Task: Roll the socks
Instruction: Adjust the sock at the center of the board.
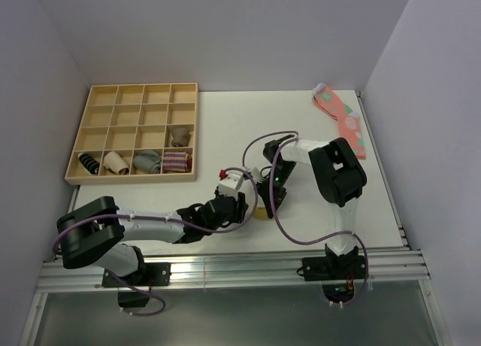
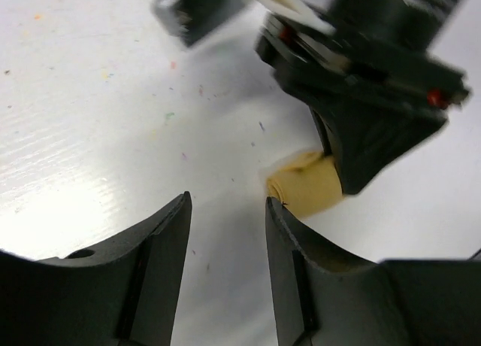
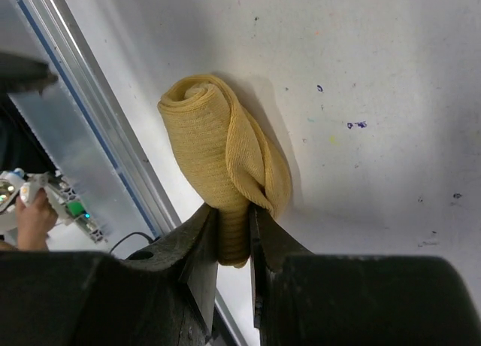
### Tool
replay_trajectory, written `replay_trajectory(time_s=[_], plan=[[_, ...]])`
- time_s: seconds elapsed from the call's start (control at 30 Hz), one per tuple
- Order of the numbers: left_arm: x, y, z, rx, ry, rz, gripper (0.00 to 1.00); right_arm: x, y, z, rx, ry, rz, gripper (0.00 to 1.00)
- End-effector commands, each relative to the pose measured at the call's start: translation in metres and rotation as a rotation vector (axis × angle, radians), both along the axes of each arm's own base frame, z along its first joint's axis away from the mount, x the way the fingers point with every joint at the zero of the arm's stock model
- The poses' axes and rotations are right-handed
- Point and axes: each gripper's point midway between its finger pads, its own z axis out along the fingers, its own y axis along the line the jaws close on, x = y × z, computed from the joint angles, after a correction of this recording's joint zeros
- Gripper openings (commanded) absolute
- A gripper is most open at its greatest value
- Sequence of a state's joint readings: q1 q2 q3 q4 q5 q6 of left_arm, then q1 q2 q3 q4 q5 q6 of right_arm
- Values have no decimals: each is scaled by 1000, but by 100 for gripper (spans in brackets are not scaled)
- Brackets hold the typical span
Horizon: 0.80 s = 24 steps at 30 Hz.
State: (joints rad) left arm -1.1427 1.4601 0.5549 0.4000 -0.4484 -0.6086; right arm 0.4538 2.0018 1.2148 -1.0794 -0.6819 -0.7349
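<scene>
Mustard-yellow socks (image 3: 222, 154), rolled into a bundle, rest on the surface (image 3: 376, 75), near end pinched in the right end effector (image 3: 234, 224), long axis running away from it. Left end effector (image 2: 225, 207) spread and empty, just beside; socks lie ahead to its right.

Left arm (image 1: 143, 220) and right arm (image 1: 338, 173), both wearing white and black.
White tube links are running between chunky black joint housings, and purple cables (image 1: 279, 222) are trailing off each arm. A white block (image 1: 230, 183) with a red tab is riding on the left wrist; a green light (image 1: 276, 178) is glowing on the right one. The left gripper (image 2: 225, 203) is showing curved matte black fingers, the right gripper (image 3: 233, 214) the same black, red dots (image 2: 434, 98) on its housing.
</scene>
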Motion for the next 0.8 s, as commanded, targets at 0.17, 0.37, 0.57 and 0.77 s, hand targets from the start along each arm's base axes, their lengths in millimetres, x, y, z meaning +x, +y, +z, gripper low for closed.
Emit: replay_trajectory(time_s=[0.17, 0.37, 0.57, 0.77], plan=[[-22, -40, 26, 202, -189, -268, 50, 0, -21, -23, -150, 41, 38, 7], [-38, -65, 14, 309, -201, -438, 52, -1, -21, -24, -167, 79, 37, 7], [-52, -78, -13, 435, -191, -545, 51, 2, -21, -25, -179, 90, 34, 7], [-52, -78, -26, 473, -193, -561, 53, 2, -20, -26, -184, 104, 35, 8]])
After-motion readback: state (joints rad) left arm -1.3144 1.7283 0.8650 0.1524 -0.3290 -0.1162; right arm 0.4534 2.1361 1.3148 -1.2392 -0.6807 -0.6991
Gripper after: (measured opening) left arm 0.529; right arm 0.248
